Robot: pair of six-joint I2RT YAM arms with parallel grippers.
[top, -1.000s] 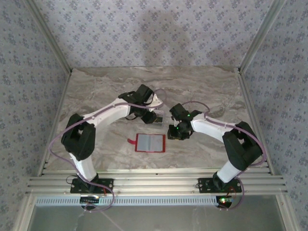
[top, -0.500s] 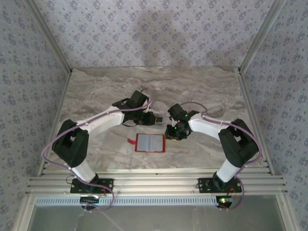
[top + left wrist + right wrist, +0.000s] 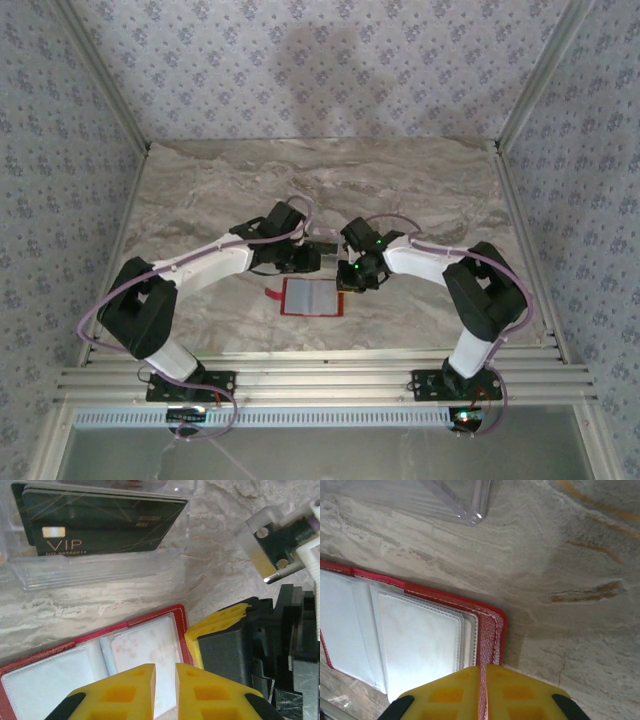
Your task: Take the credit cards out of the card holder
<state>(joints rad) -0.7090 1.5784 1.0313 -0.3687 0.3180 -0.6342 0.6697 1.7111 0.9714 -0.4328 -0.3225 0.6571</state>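
The right gripper [image 3: 482,670], shut tight at the 3 o'clock edge of the open holder [image 3: 312,297] on the table [image 3: 200,190], should press it flat so the left gripper [image 3: 165,669], open just a crack and empty at its 12 o'clock edge, can slide a pale card [image 3: 146,646] out slowly.

Both jaws and a clear tray [image 3: 105,572] crowd the card holder's [image 3: 312,297] far edge; near side open.

Top view is lit evenly and softly; a faint shadow is cast on the back wall [image 3: 320,60] at 12 o'clock. Slight haze is seen. In wrist views, yellow fingers [image 3: 125,695] at 6 o'clock are blurred; glints are caught on the clear case [image 3: 100,572].
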